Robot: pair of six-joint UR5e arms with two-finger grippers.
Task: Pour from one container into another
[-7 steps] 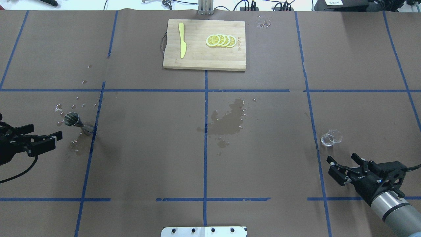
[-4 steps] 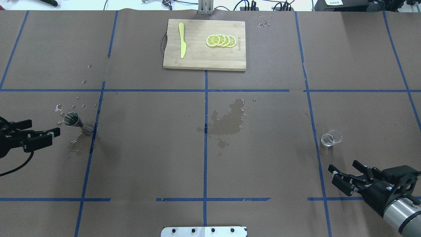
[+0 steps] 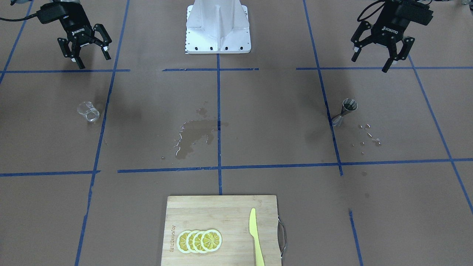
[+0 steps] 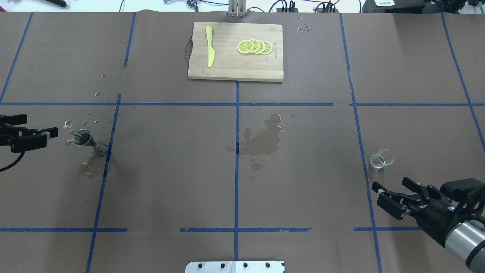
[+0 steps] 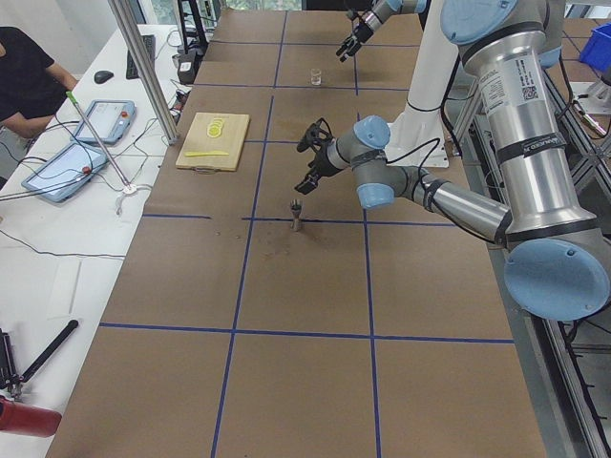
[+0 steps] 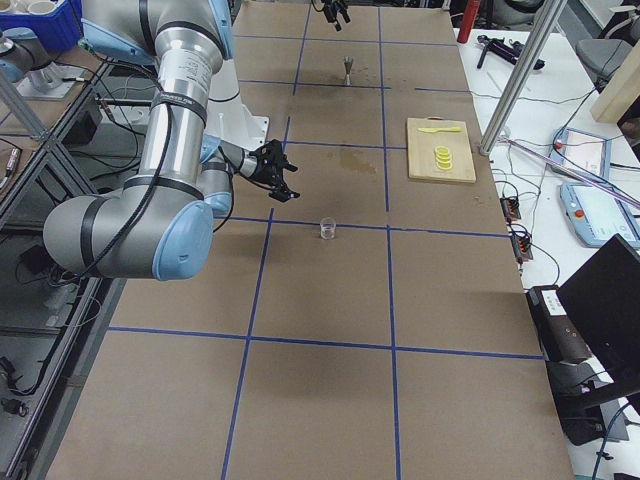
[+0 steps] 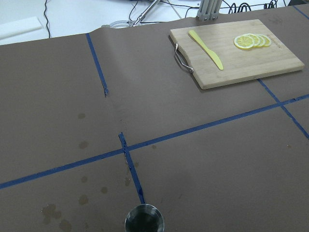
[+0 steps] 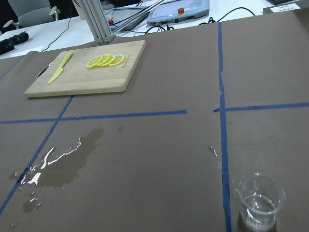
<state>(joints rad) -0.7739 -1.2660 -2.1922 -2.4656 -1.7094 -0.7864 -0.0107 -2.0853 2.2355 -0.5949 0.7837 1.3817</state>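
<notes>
A steel jigger (image 4: 85, 139) stands upright on the brown paper at the left, among water drops; it also shows at the bottom of the left wrist view (image 7: 144, 221). My left gripper (image 4: 41, 124) is open and empty, a short way left of the jigger and apart from it, seen from across the table too (image 3: 370, 63). A small clear beaker (image 4: 382, 158) with a little water stands at the right and fills the lower right of the right wrist view (image 8: 259, 202). My right gripper (image 4: 389, 182) is open and empty, just on the near side of the beaker, not touching it.
A wooden cutting board (image 4: 227, 68) at the far middle carries lemon slices (image 4: 254, 47) and a yellow knife (image 4: 209, 46). A wet spill (image 4: 263, 138) darkens the paper at the centre. The robot's base plate (image 4: 235, 266) sits at the near edge.
My left gripper has drawn back to the left and shifted toward the far side, ending level with the jigger. The right gripper has risen and shifted a little. Jigger and beaker stay put.
</notes>
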